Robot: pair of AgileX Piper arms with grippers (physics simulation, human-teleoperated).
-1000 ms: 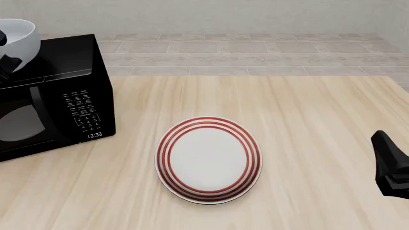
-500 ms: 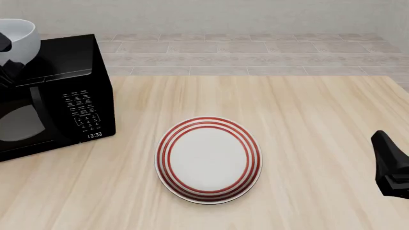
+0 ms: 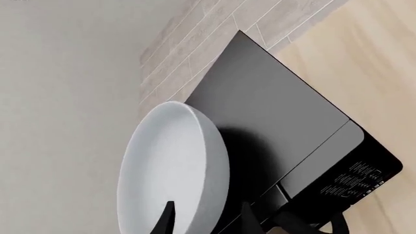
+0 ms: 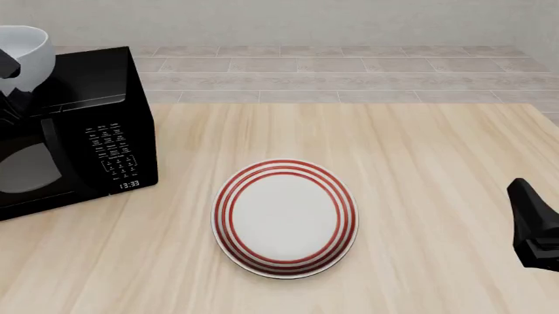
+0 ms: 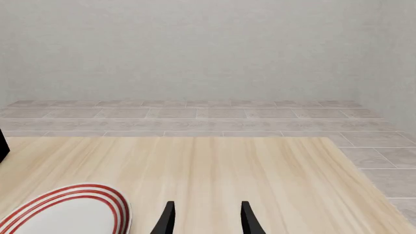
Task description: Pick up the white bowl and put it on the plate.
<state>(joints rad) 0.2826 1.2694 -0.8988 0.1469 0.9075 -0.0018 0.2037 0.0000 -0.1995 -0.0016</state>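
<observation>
The pale wooden tabletop carried the plate. My left claw was open around the white bowl's rim above the microwave; glossy, rigid, likely slippery.

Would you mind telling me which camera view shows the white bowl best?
The left wrist view: the white bowl fills much of the frame, its rim between the left gripper fingers, above the microwave. The front view catches only part of it at the top left corner. The right wrist view does not show it.
</observation>
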